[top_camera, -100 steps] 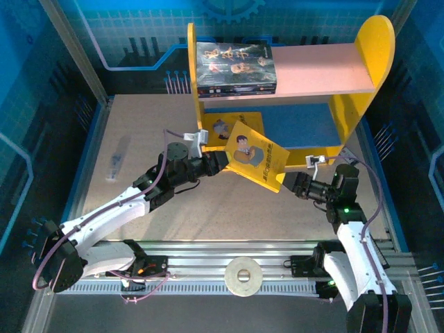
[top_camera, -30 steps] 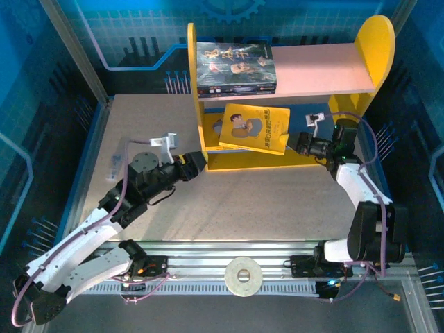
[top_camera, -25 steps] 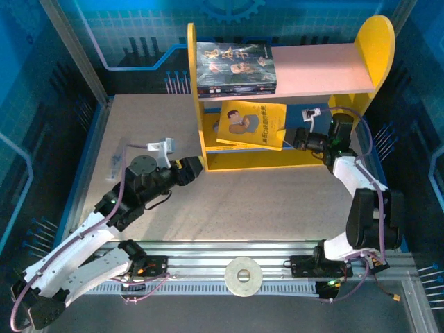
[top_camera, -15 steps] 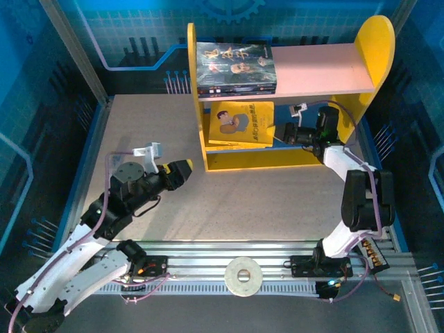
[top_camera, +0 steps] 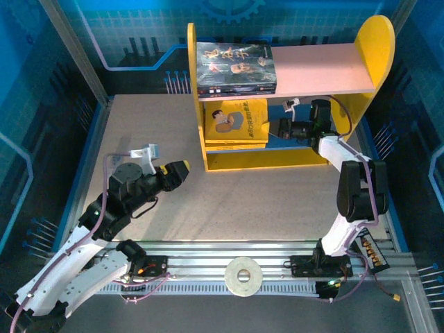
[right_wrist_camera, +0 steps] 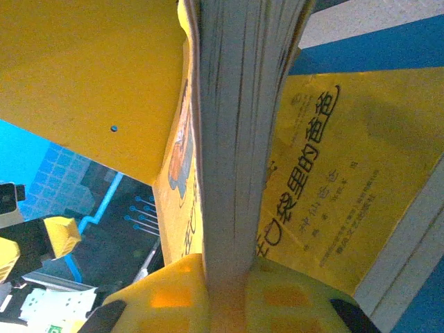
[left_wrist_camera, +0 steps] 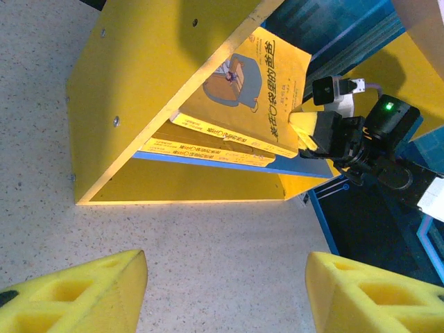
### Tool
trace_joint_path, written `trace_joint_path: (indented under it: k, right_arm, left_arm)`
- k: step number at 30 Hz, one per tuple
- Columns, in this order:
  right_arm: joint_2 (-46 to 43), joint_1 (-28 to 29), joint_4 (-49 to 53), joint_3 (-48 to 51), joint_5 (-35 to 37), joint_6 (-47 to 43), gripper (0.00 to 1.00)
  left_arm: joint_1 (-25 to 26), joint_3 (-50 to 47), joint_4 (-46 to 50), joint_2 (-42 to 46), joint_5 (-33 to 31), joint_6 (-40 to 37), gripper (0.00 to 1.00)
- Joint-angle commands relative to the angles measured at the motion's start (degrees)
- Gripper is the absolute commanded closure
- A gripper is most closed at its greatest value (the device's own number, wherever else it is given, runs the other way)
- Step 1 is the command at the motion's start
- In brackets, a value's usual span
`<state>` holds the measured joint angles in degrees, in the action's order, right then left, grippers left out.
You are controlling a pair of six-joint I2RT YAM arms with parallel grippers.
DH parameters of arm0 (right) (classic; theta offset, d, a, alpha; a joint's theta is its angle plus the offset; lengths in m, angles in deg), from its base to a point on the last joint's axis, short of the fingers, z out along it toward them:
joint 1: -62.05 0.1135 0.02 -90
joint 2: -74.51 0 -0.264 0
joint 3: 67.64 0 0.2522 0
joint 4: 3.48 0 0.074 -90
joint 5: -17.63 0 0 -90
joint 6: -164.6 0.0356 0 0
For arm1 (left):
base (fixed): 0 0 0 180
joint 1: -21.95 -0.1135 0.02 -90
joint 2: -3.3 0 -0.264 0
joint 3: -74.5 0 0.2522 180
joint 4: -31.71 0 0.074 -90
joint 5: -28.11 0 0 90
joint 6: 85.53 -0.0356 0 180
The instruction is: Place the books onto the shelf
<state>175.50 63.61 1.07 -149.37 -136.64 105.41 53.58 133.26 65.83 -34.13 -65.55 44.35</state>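
- Up on the pink upper board (top_camera: 319, 69) of the shelf (top_camera: 374, 41), the overhead view gives you the dark books (top_camera: 232, 66), piled flat at the left end.
- Same view, lower tier: the right gripper (top_camera: 274, 127) reaches in from the right side. It's clamped on the edge of a yellow book (top_camera: 239, 119) with a cartoon figure on the cover.
- The left wrist cam adds the angle. That book sits slanted over a yellow stack (left_wrist_camera: 208, 142), which lies flat on the blue lower board (left_wrist_camera: 236, 165) against the side panel (left_wrist_camera: 139, 90).
- The right wrist cam goes super close: the book's page edges are pinched tight between the yellow pads (right_wrist_camera: 166, 291). Another yellow cover with black Chinese characters lies just behind it.
- The left gripper (top_camera: 180, 168) hangs over the table (top_camera: 277, 201), well apart from the shelf. Its jaws are spread wide with nothing in them.
- In its own cam its two foam fingertips are cut off by the bottom edge.
- From overhead, the upper board covers the back of the lower tier.
- I can't count how many books are in the yellow stack, and the titles on the dark ones are too small to read.
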Motion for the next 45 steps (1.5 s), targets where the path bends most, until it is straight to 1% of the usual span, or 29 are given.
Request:
trace_joint_path:
  k: [1, 14, 28, 34, 37, 45]
  right_arm:
    - [0.46, 1.16, 5.91, -3.93, -0.85, -6.23, 1.00]
    - [2.52, 2.79, 17.44, -9.14, 1.67, -14.24, 1.00]
    - [4.20, 2.76, 20.71, -10.82, 3.69, -16.04, 1.00]
    - [4.99, 2.83, 20.64, -11.40, 3.77, -15.56, 1.00]
    - [5.24, 2.91, 20.38, -11.27, 4.25, -15.27, 0.98]
    - [5.97, 3.01, 19.81, -11.56, 4.86, -14.31, 0.88]
  left_arm:
    - [-0.70, -1.07, 0.33, 0.34, -0.22, -1.73, 0.37]
    - [-1.58, -1.86, -0.23, 1.13, 0.94, -1.82, 0.37]
    - [-2.15, -2.27, -0.06, 1.66, 1.44, -1.89, 0.37]
    - [-2.28, -2.20, -0.28, 1.66, 1.64, -1.91, 0.36]
    - [-2.48, -2.21, -0.39, 1.57, 1.64, -2.00, 0.36]
    - [-2.93, -2.22, -0.60, 1.39, 2.36, -2.08, 0.36]
